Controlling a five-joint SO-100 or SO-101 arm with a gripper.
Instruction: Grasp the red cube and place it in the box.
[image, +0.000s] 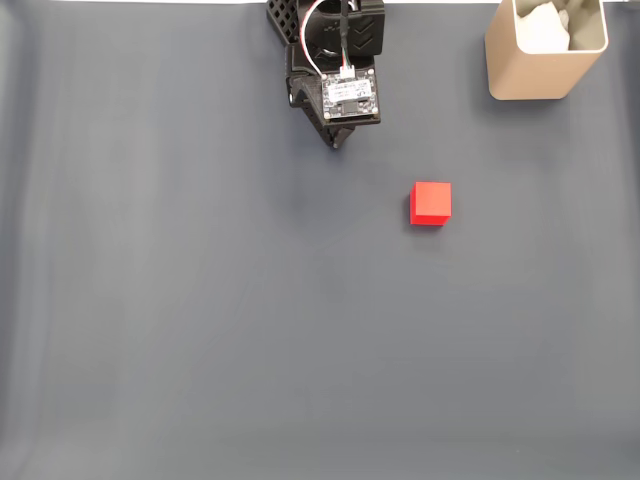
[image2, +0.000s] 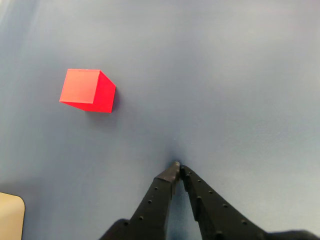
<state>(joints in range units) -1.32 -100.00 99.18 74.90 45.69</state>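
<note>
Fixed view, left to right: gripper (image: 337, 140) at top centre, jaws pinched together, empty, tips low over the bare counter (image: 200, 300). Red cube (image: 431, 203) lying free, right of and below the jaws, well apart. Box (image: 540, 65) top right, open. Cube probably light, rigid, matte; best pinched across two opposite flat faces, mid-height.
</note>
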